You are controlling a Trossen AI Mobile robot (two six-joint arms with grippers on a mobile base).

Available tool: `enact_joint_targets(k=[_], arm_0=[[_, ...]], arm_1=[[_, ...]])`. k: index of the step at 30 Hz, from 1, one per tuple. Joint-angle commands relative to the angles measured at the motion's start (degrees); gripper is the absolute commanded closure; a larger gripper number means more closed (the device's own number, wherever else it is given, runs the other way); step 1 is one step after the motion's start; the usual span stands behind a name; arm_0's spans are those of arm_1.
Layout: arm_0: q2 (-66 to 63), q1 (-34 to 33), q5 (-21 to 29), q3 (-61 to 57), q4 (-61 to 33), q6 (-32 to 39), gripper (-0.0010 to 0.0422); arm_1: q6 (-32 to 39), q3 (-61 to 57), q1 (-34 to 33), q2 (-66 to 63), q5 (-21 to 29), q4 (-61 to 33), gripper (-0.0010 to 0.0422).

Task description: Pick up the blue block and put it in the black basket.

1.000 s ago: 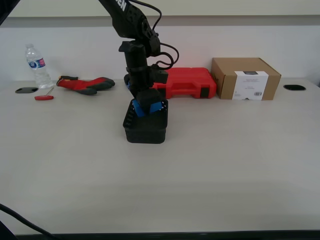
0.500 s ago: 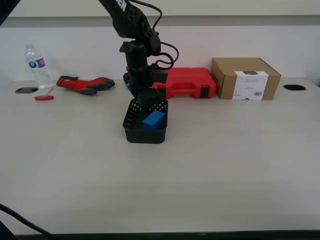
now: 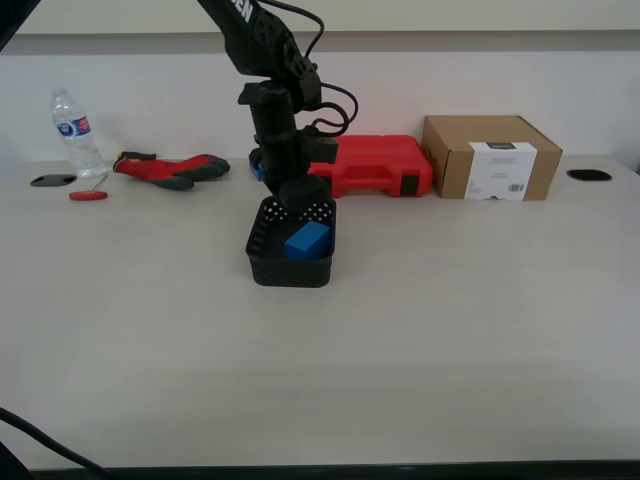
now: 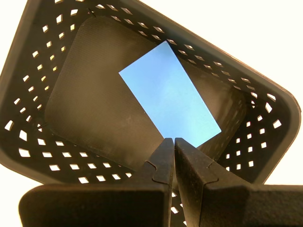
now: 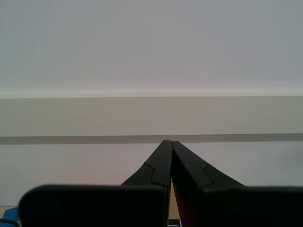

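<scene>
While the blue block (image 4: 169,96) lies flat on the black basket (image 3: 262,268) floor, placement looks done | first gripper (image 4: 174,141) above basket, jaws closed, empty | second gripper (image 5: 170,143) closed, facing wall | left: only withdrawal, by judgement

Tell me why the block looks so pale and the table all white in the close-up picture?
In the first wrist view, bright light washes things out: the blue block looks pale sky blue and the table beyond the black basket glares plain white. In the exterior view the light is softer, so the block shows deep blue and the basket casts only a faint shadow.
</scene>
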Motion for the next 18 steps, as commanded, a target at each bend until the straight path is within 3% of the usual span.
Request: enact_joint_targets(k=[1, 18], arm_0=[[0.02, -0.02, -0.04, 0.11, 0.20, 0.00, 0.0413], [0.00, 0.00, -0.04, 0.11, 0.20, 0.00, 0.0413]], arm_1=[[0.26, 0.00, -0.07, 0.00, 0.33, -0.11, 0.0414], [0.22, 0.00, 0.00, 0.00, 0.31, 1.44, 0.0413]])
